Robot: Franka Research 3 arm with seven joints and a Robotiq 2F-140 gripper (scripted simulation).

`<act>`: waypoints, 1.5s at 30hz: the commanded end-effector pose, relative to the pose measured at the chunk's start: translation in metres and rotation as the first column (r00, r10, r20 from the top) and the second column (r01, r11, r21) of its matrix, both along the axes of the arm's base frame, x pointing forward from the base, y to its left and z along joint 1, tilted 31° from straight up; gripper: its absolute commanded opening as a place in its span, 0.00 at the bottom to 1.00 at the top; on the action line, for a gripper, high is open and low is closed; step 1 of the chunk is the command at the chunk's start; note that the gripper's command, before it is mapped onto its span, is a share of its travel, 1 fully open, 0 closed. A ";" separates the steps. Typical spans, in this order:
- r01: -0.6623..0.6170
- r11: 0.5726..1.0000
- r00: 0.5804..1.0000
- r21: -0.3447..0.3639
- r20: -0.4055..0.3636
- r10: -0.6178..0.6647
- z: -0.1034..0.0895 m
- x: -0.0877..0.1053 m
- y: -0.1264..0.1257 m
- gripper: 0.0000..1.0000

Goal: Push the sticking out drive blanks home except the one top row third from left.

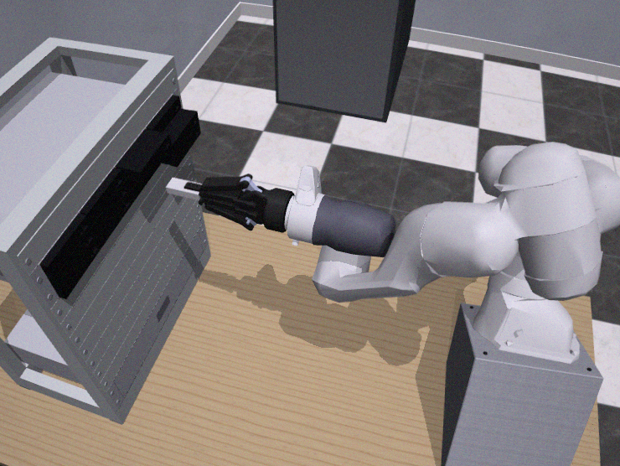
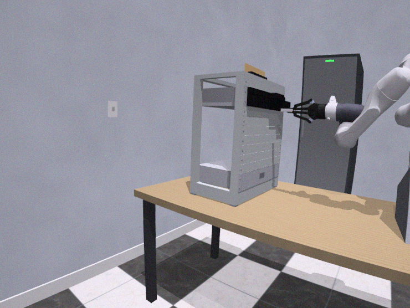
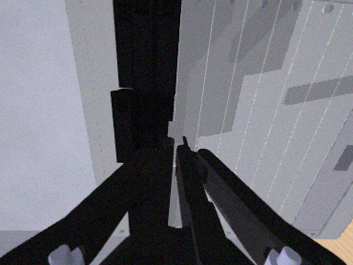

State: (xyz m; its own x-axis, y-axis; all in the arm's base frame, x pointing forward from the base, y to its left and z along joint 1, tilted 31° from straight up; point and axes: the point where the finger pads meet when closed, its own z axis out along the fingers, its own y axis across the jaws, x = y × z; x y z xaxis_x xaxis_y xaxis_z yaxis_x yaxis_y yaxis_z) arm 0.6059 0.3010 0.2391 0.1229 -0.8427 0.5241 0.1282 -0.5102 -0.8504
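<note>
Black fingers pressed together, our gripper points at the dark chassis in the rack.

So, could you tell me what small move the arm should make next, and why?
Probably a short straight push toward the rack. The end effector is shut and empty, its pale tip just clear of the front, beside dark blanks that protrude.
</note>
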 end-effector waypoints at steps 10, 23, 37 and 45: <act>-0.005 1.000 1.000 0.011 0.005 0.005 0.001 -0.035 -0.004 0.00; -0.005 1.000 1.000 0.011 0.005 0.005 0.014 -0.034 -0.021 0.00; -0.005 1.000 1.000 0.011 0.005 0.005 0.058 -0.031 -0.079 0.00; -0.005 1.000 1.000 0.011 0.005 0.005 0.064 -0.030 -0.086 0.00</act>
